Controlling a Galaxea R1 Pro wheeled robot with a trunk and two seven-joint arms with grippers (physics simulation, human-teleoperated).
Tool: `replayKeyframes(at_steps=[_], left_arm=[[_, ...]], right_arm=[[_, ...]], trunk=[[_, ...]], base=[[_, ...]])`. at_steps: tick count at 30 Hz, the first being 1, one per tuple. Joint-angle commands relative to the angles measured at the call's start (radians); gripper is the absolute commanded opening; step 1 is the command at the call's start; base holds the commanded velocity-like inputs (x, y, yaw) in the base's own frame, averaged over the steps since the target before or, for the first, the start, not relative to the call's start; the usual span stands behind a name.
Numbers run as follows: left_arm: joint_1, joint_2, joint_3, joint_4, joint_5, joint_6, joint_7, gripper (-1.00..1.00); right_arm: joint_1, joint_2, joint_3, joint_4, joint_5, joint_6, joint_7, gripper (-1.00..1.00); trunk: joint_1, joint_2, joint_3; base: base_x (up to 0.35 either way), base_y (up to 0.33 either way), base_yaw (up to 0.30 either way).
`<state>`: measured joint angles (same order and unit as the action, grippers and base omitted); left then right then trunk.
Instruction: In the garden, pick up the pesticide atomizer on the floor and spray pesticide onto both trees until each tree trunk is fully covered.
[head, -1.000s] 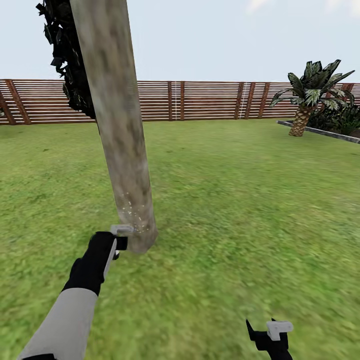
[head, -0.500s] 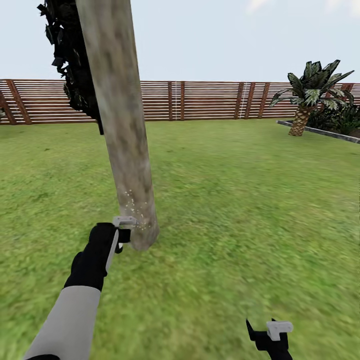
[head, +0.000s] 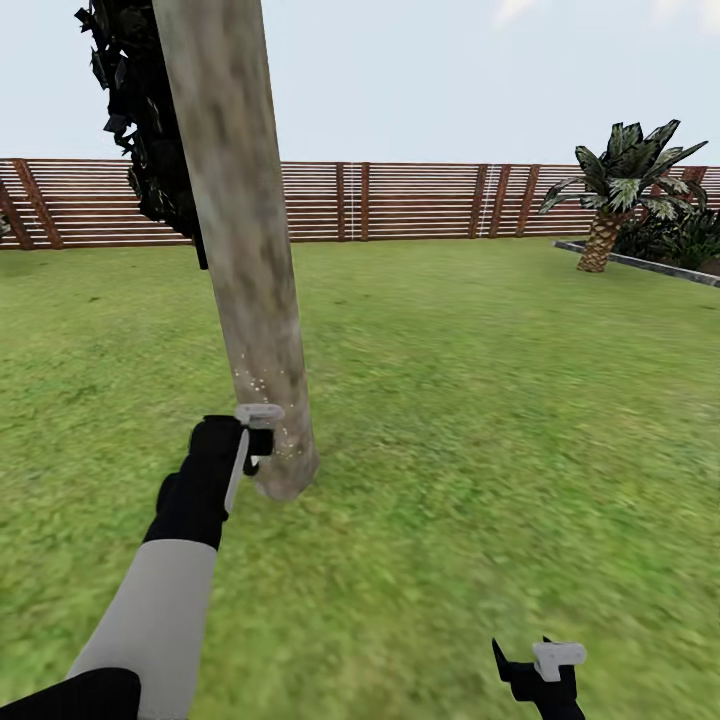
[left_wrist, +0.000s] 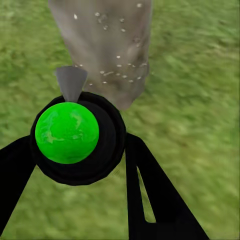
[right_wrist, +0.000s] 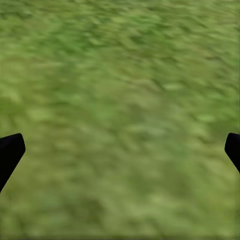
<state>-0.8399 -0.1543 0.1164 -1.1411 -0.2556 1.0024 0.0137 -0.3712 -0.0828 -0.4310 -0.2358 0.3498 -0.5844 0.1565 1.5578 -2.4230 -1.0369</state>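
Observation:
A tall grey-brown tree trunk (head: 245, 260) leans up from the grass just in front of me, flecked with pale droplets near its base (left_wrist: 117, 65). My left gripper (head: 240, 450) is shut on the pesticide atomizer (left_wrist: 67, 132), a black body with a green round top and a grey nozzle (left_wrist: 71, 82) pointing at the trunk from very close. In the head view the atomizer's grey head (head: 258, 413) almost touches the bark. My right gripper (head: 540, 672) hangs low at the lower right, open over bare grass (right_wrist: 120, 115). A second tree, a small palm (head: 615, 195), stands far off at the right.
Lawn stretches all around. A slatted wooden fence (head: 420, 200) closes the far side. Dark foliage (head: 150, 130) hangs behind the near trunk. A stone-edged planting bed (head: 640, 262) with bushes lies by the palm.
My left arm has risen along the trunk with the atomizer, and the droplet flecks now reach higher up the bark. The right arm has stayed still.

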Motion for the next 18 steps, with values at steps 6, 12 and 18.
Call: replayKeyframes(at_steps=[6,12,18], left_arm=[[0.002,0.007,-0.002,-0.008,0.003,0.002,-0.001,-1.00],[0.001,-0.006,-0.094,-0.011,0.096,0.003,-0.009,-1.00],[0.002,0.006,-0.125,-0.027,0.158,0.009,-0.009,-1.00]], right_arm=[[0.000,0.000,0.000,0.000,0.000,0.000,0.000,1.00],[0.000,0.000,0.000,0.001,0.000,0.000,0.000,1.00],[0.000,0.000,0.000,0.000,0.000,0.000,0.000,1.00]], trunk=[[0.000,0.000,0.000],[0.000,0.000,0.000],[0.000,0.000,0.000]], base=[[0.000,0.000,0.000],[0.000,0.000,0.000],[0.000,0.000,0.000]])
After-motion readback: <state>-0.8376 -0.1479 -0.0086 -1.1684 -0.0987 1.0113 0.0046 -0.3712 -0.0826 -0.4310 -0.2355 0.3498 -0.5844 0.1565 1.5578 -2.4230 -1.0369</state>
